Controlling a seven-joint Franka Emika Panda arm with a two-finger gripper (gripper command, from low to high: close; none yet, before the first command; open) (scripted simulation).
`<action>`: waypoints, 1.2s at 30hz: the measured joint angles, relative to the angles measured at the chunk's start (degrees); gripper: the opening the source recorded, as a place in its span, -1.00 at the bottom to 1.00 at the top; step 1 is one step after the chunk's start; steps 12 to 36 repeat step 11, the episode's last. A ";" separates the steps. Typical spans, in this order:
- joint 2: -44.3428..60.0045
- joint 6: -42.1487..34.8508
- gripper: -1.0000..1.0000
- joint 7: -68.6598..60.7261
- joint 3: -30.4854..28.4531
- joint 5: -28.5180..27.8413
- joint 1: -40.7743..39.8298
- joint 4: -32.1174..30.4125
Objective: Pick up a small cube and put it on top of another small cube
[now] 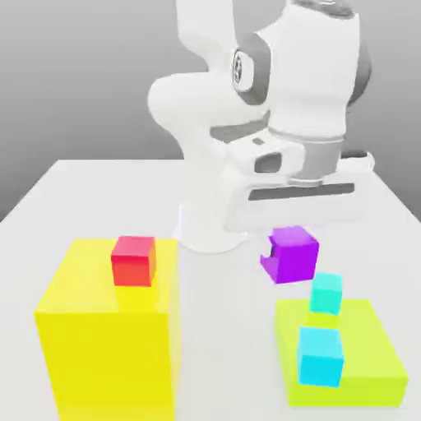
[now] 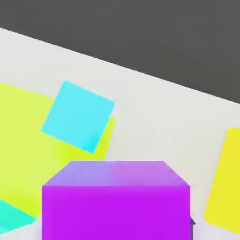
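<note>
Now | tool (image 1: 289,238) clamped on purple cube (image 1: 293,253) | airborne beside lime block

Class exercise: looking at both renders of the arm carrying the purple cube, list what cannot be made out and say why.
- Exterior view: the gripper's fingertips are hidden behind the hand and the purple cube.
- Exterior view: the tall yellow block is cut off by the lower edge.
- Hand view: the purple cube covers the surface right beneath it.

Glossy white rounded arm (image 1: 271,74) with grey joints.
</note>
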 joint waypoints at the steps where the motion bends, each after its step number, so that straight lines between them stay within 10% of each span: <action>1: -0.92 0.37 -1.00 2.45 1.35 1.71 1.39 -1.64; 8: 7.03 11.11 -1.00 8.22 5.70 2.21 3.49 -5.01; 9: 8.04 12.34 1.00 8.30 5.76 2.15 3.49 -5.21; 36: 8.04 12.34 1.00 8.30 5.76 2.16 3.49 -5.21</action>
